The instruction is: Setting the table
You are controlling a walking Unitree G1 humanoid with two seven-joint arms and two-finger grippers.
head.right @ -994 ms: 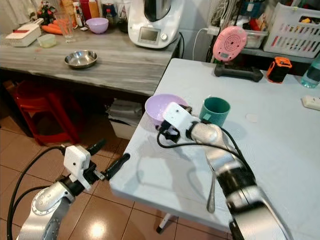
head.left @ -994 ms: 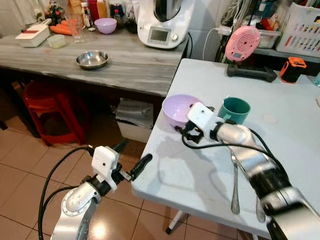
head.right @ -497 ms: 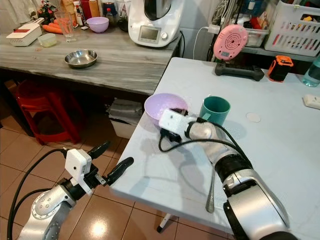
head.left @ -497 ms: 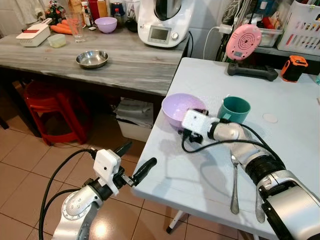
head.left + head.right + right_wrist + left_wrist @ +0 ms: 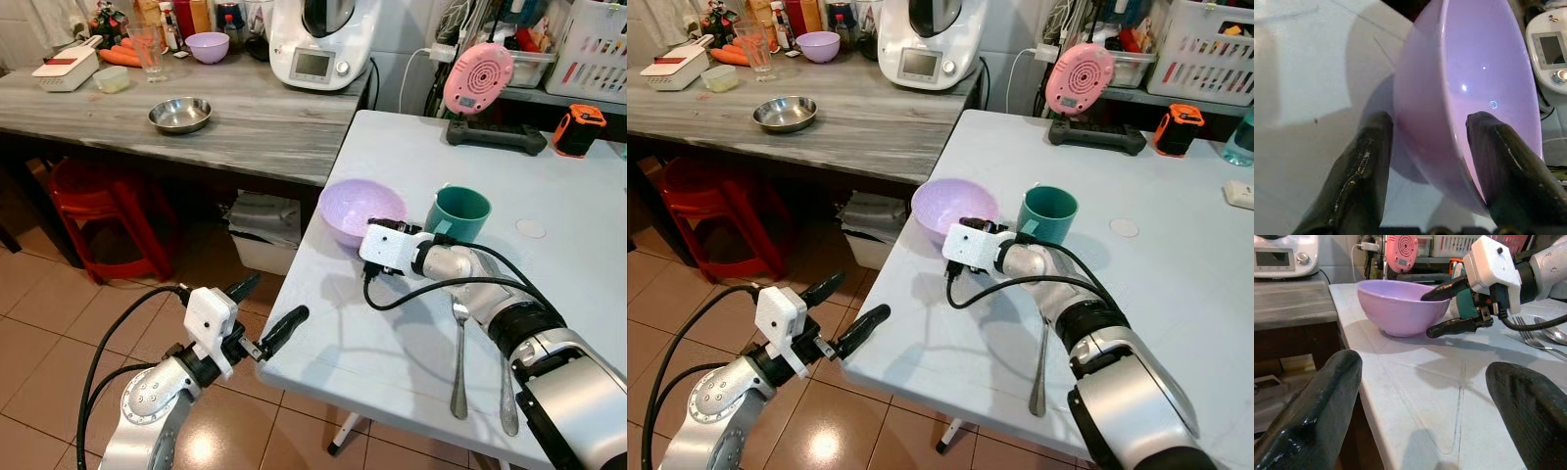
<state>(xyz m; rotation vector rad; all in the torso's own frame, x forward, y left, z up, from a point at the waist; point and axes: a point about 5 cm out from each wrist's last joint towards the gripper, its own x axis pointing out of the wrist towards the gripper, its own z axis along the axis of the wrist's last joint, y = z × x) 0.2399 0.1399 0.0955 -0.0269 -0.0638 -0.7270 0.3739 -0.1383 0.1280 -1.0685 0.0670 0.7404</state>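
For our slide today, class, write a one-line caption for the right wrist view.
Right tool straddles the rim of the lilac bowl on the white table, one finger inside, one outside.

Home kitchen, wooden counter (image 5: 245, 122), white food processor (image 5: 323, 39), steel bowl (image 5: 180, 115), carrots (image 5: 122, 57), tiled floor (image 5: 59, 323)

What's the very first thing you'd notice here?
The purple bowl near the white table's left edge, with the right hand straddling its rim, one black finger inside and one outside. Beside it stands a teal cup, and the left hand hovers open off the table's corner, above the tiled floor.
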